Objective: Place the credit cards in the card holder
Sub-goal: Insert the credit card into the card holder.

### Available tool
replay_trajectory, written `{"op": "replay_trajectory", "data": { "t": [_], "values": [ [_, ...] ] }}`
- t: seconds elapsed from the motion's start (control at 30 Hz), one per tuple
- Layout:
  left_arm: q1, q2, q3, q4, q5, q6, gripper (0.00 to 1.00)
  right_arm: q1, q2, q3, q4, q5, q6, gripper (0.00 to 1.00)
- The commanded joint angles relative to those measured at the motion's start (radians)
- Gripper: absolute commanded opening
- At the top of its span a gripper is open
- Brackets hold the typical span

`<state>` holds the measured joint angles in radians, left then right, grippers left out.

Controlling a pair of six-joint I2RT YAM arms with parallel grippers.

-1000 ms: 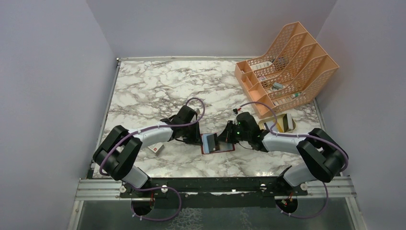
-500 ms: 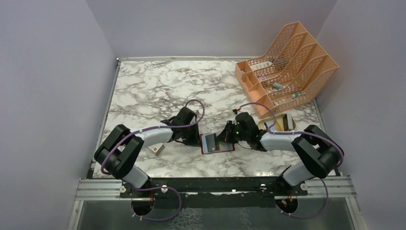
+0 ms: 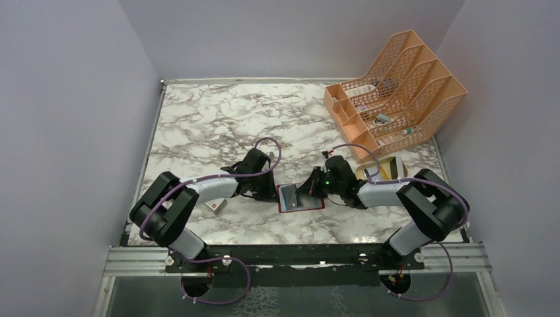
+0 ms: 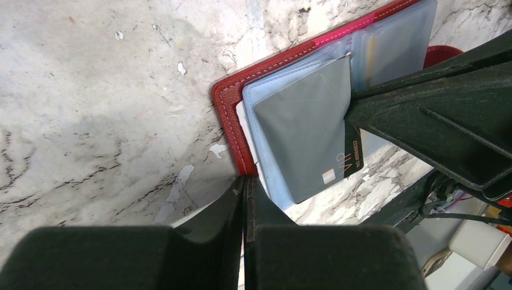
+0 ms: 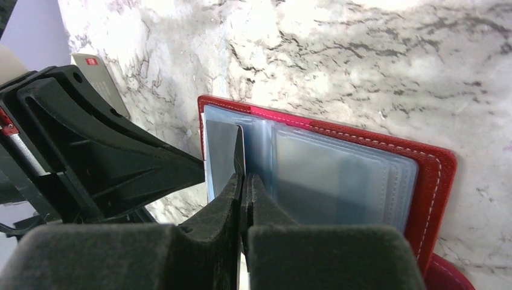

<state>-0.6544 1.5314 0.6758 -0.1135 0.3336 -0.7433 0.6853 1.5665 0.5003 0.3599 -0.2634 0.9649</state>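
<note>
The card holder [image 3: 310, 204] lies open on the marble, a red wallet with clear sleeves [image 5: 338, 175]. My left gripper [image 4: 247, 180] is shut on its red near edge [image 4: 226, 103] and pins that side. A dark credit card [image 4: 302, 133] with gold VIP lettering sits partly inside the outer sleeve, its printed end sticking out. My right gripper [image 5: 243, 176] is shut on that card, seen edge-on [image 5: 240, 145] between its fingertips. In the top view both grippers meet over the wallet, the left one [image 3: 272, 191] and the right one [image 3: 309, 193].
An orange mesh file rack [image 3: 396, 92] stands at the back right. A beige tray [image 3: 364, 172] holding more cards sits behind my right arm. A small white box with a red mark [image 3: 214, 205] lies in front of my left forearm.
My left gripper has closed the last bit on the wallet's edge. The right arm has edged slightly left with the card; the wallet stays in place.
</note>
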Motion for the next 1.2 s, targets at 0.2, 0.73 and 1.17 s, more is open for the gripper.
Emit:
{"op": "replay_trajectory", "data": {
  "t": [0.2,0.73,1.17],
  "values": [
    [-0.002,0.005,-0.028,0.051,0.054,-0.025,0.06,0.002,-0.069,-0.070,0.068,0.060,0.056,0.01],
    [-0.001,-0.012,-0.091,0.150,0.118,-0.121,0.05,0.040,-0.075,-0.120,0.149,0.125,0.113,0.01],
    [-0.001,0.004,-0.109,0.159,0.102,-0.123,0.05,0.045,-0.169,-0.183,0.117,0.192,0.127,0.01]
  ]
}}
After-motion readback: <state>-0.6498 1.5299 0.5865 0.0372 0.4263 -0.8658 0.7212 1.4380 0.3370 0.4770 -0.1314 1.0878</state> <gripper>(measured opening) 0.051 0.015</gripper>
